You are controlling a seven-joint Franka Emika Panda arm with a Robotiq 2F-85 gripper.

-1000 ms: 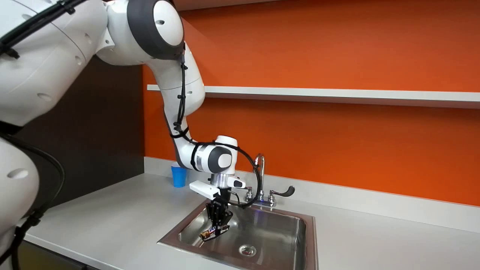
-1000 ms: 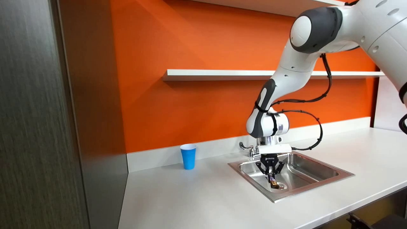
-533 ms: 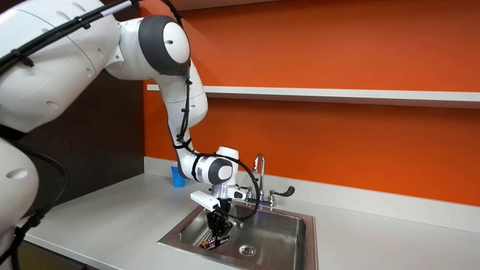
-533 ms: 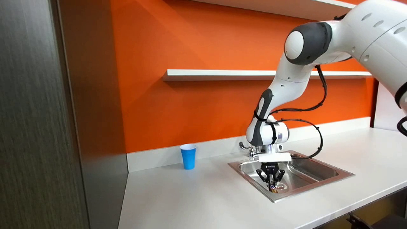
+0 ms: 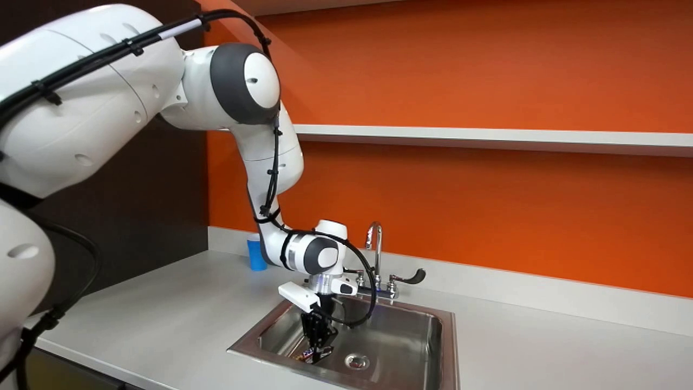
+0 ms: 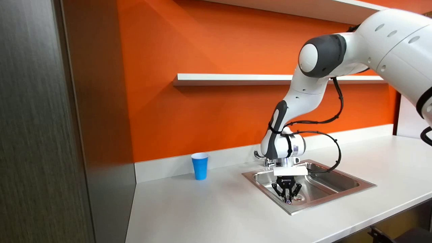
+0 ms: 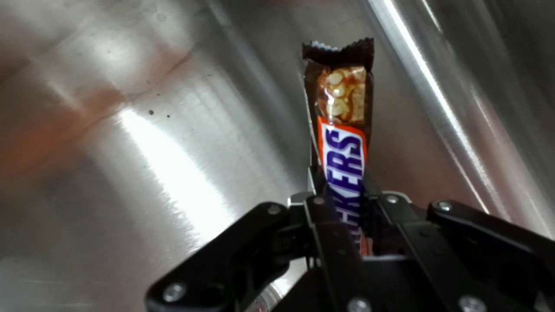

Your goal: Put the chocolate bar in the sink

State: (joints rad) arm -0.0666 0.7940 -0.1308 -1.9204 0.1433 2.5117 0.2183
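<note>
The chocolate bar (image 7: 342, 99) has a brown wrapper with a white, blue and orange label. My gripper (image 7: 340, 184) is shut on it, with a finger on each side of its middle. The bar's upper half sticks out past the fingers, and its lower part is partly hidden by them. In an exterior view my gripper (image 5: 316, 352) is down inside the steel sink (image 5: 448, 346), with the bar (image 5: 304, 355) low near the basin's front left. In an exterior view the gripper (image 6: 288, 199) is also inside the sink (image 6: 362, 185). I cannot tell whether the bar touches the bottom.
A chrome faucet (image 5: 377, 244) with two handles stands behind the sink, close to the arm. The drain (image 5: 357, 361) is right of the gripper. A blue cup (image 6: 200, 167) stands on the counter by the back wall. A white shelf (image 6: 233, 78) runs along the orange wall.
The arm and gripper have moved down, carrying the chocolate bar lower into the sink. The gripper has stayed shut on the bar. The cup has not moved.
</note>
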